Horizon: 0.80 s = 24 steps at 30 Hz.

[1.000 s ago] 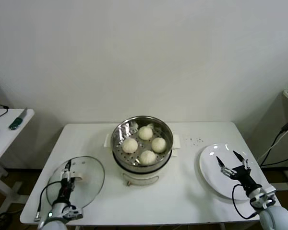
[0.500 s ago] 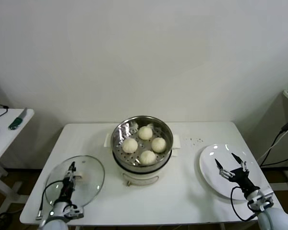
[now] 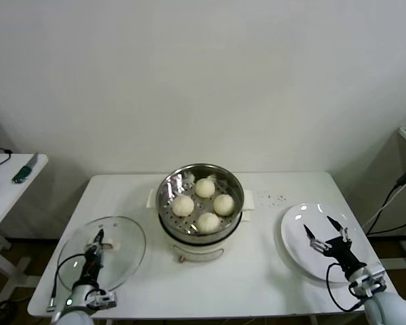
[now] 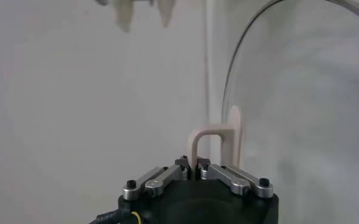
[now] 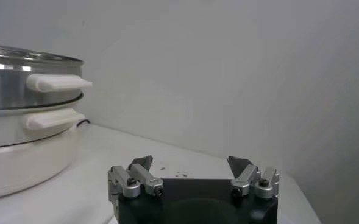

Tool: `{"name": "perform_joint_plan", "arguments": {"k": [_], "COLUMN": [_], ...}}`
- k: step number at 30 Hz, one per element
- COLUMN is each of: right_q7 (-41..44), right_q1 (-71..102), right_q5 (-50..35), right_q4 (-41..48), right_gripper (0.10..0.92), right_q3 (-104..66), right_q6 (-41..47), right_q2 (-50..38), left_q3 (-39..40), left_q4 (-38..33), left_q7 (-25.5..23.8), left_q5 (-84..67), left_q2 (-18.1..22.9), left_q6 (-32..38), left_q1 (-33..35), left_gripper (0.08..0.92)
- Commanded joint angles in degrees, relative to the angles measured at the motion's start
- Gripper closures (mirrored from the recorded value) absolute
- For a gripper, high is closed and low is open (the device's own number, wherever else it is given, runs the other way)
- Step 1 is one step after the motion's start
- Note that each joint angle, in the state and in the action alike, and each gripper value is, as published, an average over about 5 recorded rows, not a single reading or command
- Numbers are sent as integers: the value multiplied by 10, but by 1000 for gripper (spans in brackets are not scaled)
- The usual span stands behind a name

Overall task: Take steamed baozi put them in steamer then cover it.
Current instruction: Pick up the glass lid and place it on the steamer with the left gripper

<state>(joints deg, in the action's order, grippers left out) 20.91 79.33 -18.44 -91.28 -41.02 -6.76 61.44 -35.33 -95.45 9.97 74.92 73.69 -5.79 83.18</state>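
1. Left pincer [image 3: 97, 242] at near-left of tabletop [image 3: 271, 271], clamped tight on handle [image 4: 214, 143] of glass lid [image 3: 103, 252]; in left wrist view, fingertips pinched together on the cream loop handle.
2. Lid tilted, far rim up off the tabletop by the look of head view; exact contact w/ tabletop hard to tell.
3. Right pincer [image 3: 327, 233] at near-right, hovering over white plate [image 3: 298, 237], jaws spread wide, nothing in them; same in right wrist view [image 5: 191, 176].
4. Plate on right side of tabletop, well apart from the pot.
5. Steamer [image 3: 200, 211] at mid-tabletop, betw. lid and plate: shiny steel pot on white base, white side handles, uncovered.
6. Four buns [image 3: 203, 201] inside on the perforated tray, in a diamond: one near, one far, one left, one right, close together.
7. Steamer also in right wrist view [image 5: 27, 128], handles stacked one over the other.
8. Small dark specks [image 3: 276, 199] on tabletop just beyond plate, right of steamer.
9. Farther left, separate small side table [image 3: 10, 186] w/ a green-handled tool [image 3: 24, 170] on it.
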Motion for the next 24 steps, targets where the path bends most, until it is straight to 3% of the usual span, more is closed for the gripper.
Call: {"name": "perform_joint_plan", "arguments": {"k": [1, 6, 15, 24], "right_q7": [-4, -6, -14, -19], "right_q1": [-11, -29, -60, -84], "right_q5": [2, 3, 12, 24], "right_q4": [5, 17, 33, 43], "right_gripper": [203, 203, 203, 203], "right_q3": [5, 15, 37, 62], "right_q6": [2, 5, 11, 24], "right_q2": [-21, -30, -39, -47], "left_q3": [-2, -8, 14, 160], "left_q4": [-166, -246, -310, -315], "left_q7": [-29, -51, -56, -106], "left_q5": [2, -6, -101, -140], "left_q2": [-39, -80, -179, -313], "left_q6": [-138, -216, -299, -372], "left_q1": [59, 81, 72, -53], "left_gripper": [850, 850, 850, 850]}}
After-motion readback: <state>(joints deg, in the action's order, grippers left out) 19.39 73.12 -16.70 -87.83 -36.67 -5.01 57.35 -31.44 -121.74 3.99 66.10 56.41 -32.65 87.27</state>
